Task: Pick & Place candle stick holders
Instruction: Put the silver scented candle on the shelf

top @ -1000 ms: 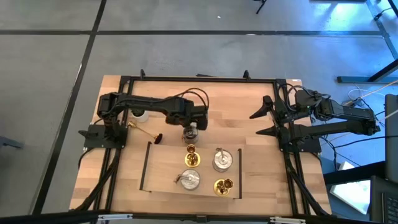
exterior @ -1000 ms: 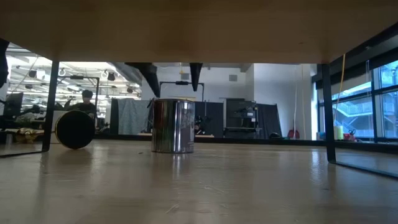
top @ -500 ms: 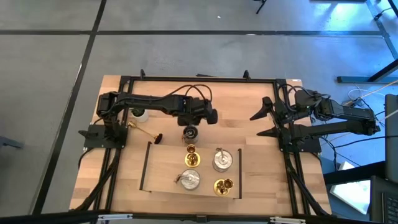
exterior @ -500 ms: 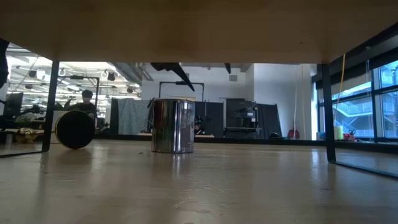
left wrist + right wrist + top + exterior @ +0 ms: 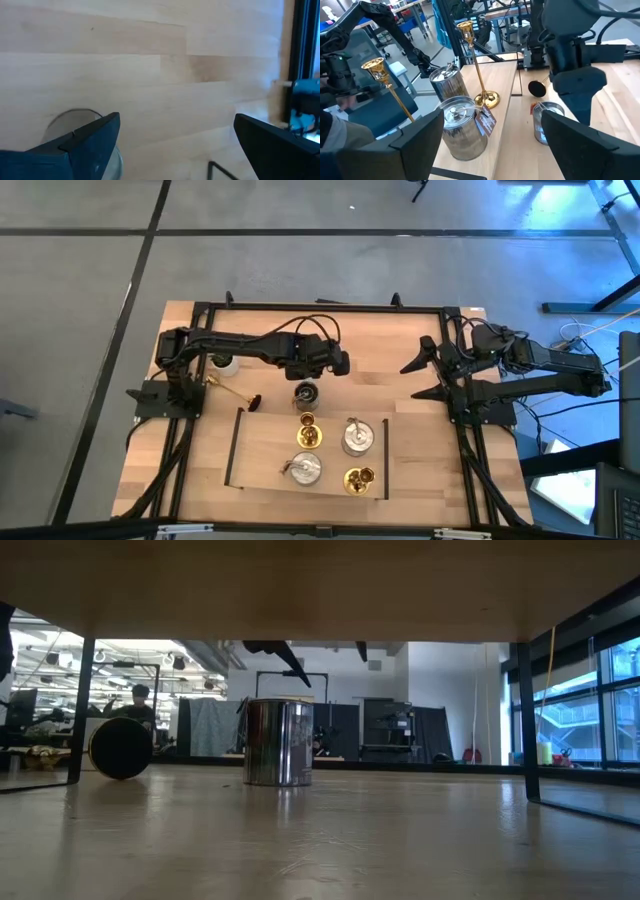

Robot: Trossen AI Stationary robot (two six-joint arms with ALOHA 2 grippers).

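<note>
Left gripper (image 5: 322, 366): fingers spread and empty, lifted clear since a second ago off silver holder (image 5: 305, 392) standing outside tray (image 5: 236, 448); release apparently complete; right gripper (image 5: 428, 370) parked open.

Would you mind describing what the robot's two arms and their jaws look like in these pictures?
Both arms are matte black and built of boxy jointed segments. The left arm carries a thin black cable that loops above its wrist. The right arm trails cables off the table's edge. The left gripper and right gripper each end in two broad, flat, dark wedge-shaped jaws. No markings are legible.
</note>
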